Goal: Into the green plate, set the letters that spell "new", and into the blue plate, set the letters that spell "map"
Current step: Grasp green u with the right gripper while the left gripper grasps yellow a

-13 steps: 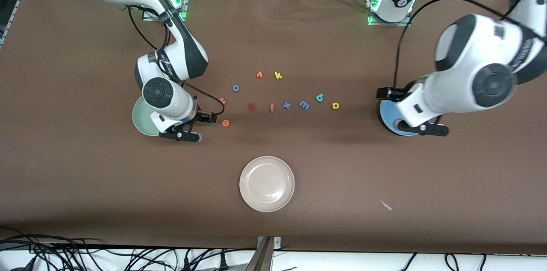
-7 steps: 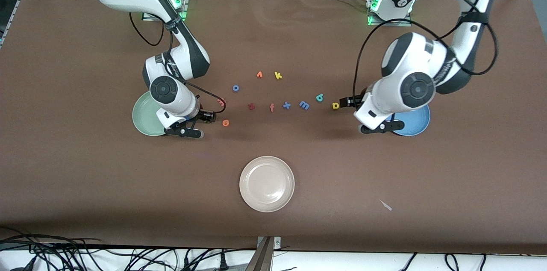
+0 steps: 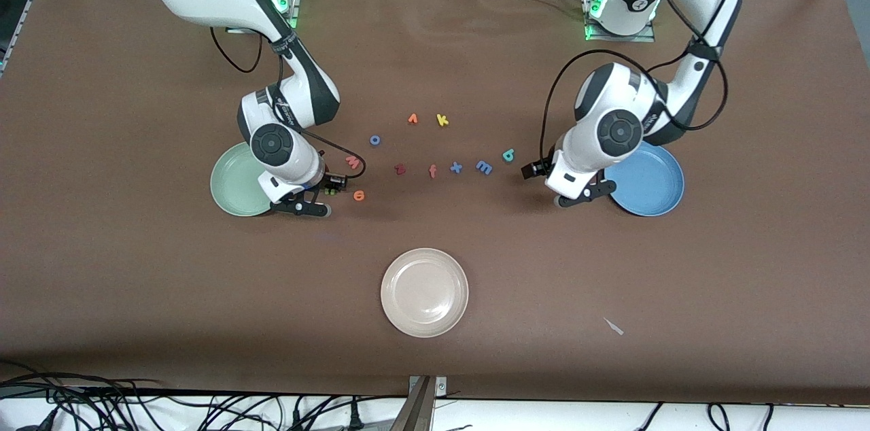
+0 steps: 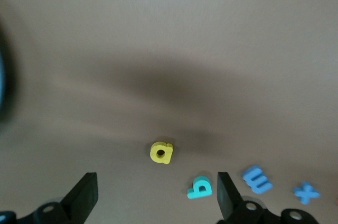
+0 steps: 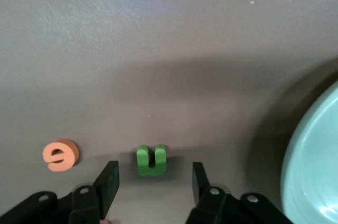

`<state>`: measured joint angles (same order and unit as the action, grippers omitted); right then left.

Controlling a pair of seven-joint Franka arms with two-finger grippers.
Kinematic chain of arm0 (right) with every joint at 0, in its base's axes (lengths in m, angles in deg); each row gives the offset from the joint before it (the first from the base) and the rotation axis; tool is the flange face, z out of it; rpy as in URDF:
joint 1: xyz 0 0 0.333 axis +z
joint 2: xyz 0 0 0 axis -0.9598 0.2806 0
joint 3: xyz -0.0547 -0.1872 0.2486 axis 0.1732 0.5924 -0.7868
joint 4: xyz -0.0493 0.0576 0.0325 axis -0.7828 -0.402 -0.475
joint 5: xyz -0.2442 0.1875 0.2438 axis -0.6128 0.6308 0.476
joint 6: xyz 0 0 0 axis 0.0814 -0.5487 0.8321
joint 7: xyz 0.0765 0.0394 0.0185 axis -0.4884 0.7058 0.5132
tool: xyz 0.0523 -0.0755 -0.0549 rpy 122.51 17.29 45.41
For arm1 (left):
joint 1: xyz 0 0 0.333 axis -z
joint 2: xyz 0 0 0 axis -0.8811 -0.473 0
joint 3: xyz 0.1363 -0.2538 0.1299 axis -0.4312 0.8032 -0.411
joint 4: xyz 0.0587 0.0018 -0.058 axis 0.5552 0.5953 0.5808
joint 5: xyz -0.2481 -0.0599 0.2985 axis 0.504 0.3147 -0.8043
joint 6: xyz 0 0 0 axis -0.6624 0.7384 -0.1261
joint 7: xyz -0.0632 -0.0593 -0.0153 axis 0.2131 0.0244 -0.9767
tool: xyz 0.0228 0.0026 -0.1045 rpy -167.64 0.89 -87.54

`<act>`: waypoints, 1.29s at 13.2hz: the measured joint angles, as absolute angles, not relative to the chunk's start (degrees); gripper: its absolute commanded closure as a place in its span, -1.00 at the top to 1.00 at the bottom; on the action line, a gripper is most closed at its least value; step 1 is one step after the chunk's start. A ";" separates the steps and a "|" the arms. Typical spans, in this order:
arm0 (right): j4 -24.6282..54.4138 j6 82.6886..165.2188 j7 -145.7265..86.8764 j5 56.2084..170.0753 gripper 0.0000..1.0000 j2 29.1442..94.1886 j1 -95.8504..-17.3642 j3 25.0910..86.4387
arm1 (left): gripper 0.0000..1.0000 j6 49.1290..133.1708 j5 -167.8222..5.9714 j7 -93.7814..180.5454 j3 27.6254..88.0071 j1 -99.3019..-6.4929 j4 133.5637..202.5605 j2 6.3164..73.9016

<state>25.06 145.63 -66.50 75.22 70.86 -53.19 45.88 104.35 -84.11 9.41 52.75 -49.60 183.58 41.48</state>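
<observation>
The olive-green n [image 5: 151,160] lies on the table just ahead of my right gripper [image 5: 153,184], which is open and holds nothing. The orange e [image 5: 60,155] is beside the n, and the pinkish-red w [image 3: 352,161] is farther from the front camera. The green plate [image 3: 231,183] is next to that hand. My left gripper [image 4: 156,195] hangs open and low over the yellow p [image 4: 161,152]. The teal b [image 4: 200,187] and blue m [image 4: 257,178] lie near it. In the front view the left hand hides the p. The blue plate [image 3: 652,179] is beside that hand.
A blue x [image 3: 456,167], salmon f [image 3: 432,171] and dark red z [image 3: 399,169] lie in the row between the hands. A blue o [image 3: 374,140], an orange letter [image 3: 412,119] and a yellow k [image 3: 442,120] lie farther back. A cream-white plate [image 3: 424,292] stands nearer the front camera.
The left arm has swung from over the blue plate toward the letters and now covers the yellow p. The right hand has shifted off the green plate toward the n.
</observation>
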 measured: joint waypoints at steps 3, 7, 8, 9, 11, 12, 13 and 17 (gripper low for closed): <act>25.07 146.91 -66.50 75.07 -0.13 71.46 -53.18 45.88 | 0.67 110.33 -84.11 7.56 52.82 -48.70 186.50 39.44; 25.07 147.19 -66.52 74.38 -0.45 72.04 -53.17 45.88 | 0.45 114.66 -84.11 5.16 52.84 -48.59 187.04 37.96; 25.07 147.22 -66.55 74.13 -0.45 72.06 -53.17 45.88 | 0.45 114.72 -84.11 5.08 52.84 -48.50 187.04 37.82; 25.07 147.22 -66.55 74.03 -0.45 72.07 -53.15 45.88 | 0.45 114.73 -84.11 5.02 52.84 -48.39 187.04 37.67; 25.07 147.23 -66.55 73.84 -0.52 72.09 -53.10 45.88 | 0.36 114.73 -84.11 5.02 52.84 -48.11 187.08 37.26; 25.06 147.24 -66.55 73.77 -0.61 72.08 -53.08 45.88 | 0.33 114.73 -84.11 5.02 52.85 -47.96 187.11 37.05; 25.06 147.24 -66.55 73.70 -0.61 72.08 -53.07 45.88 | 0.28 114.73 -84.12 5.03 52.85 -47.85 187.11 36.85; 24.19 146.68 -66.49 73.49 -0.61 70.84 -53.03 46.47 | 0.26 114.71 -85.16 5.20 52.86 -47.23 187.21 36.07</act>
